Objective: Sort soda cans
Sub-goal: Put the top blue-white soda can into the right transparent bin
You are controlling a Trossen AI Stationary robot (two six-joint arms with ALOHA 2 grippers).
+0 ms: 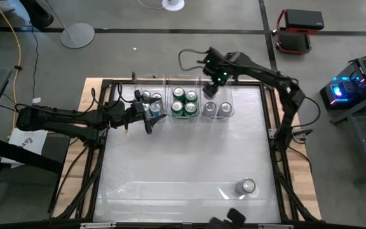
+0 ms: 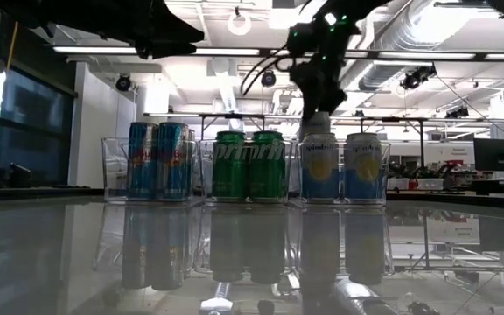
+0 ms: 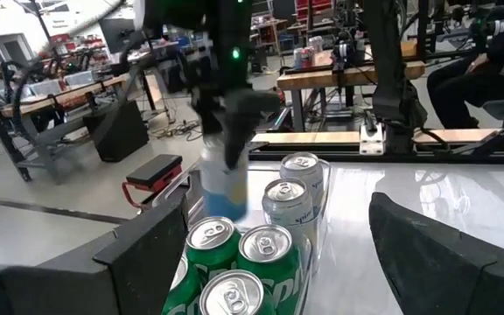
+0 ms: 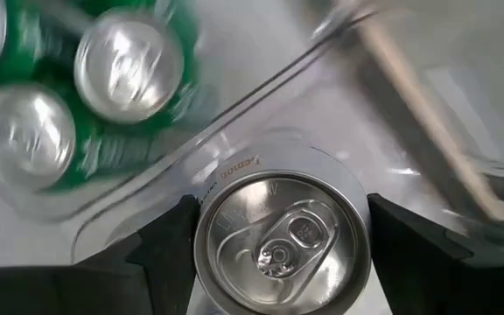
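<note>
The right end effector (image 1: 210,90) is gripping a silver-grey cylindrical metal soda can (image 4: 280,239) between its two fingers, which are standing partly apart against the can's sides. The can is hanging upright, long axis vertical, directly beneath the end effector and over the far slot of the clear rectangular plastic bin (image 1: 216,109) of grey cans. Two grey cans are sitting in that bin just in front of the held one, four green cans (image 1: 184,102) to one side, four blue cans (image 1: 150,102) visible beyond. One more grey can (image 1: 247,186) is standing alone on the table (image 1: 183,159), well apart and nearer the right arm. The left end effector (image 1: 151,116) is waiting, fully open and empty, beside the blue cans.
</note>
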